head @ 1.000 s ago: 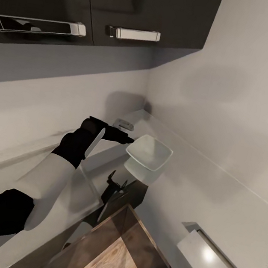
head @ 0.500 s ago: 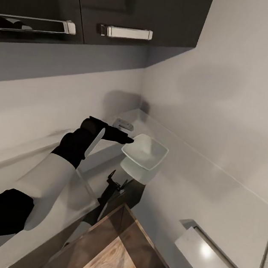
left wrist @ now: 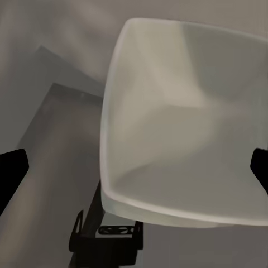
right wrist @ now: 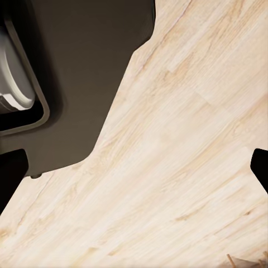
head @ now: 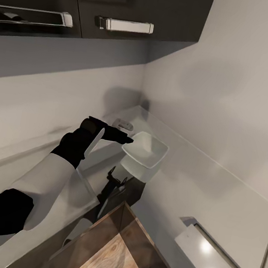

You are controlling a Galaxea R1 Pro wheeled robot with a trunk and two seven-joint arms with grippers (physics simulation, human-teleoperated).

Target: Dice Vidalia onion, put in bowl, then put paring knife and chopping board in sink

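On the countertop (head: 211,194) by the wall corner: grey worktop; the brown wood (head: 110,256) at the head view's bottom edge is the floor. White bowl (head: 145,149) sits further back, looks empty. Left gripper (head: 124,139) held at the bowl's near rim; the left wrist view shows its fingertips (left wrist: 12,173) wide apart with the bowl between, not touching. Right gripper (right wrist: 134,173): fingertips spread over pale floor, gripping nothing. No diced onion in the bowl, so most steps seem left.
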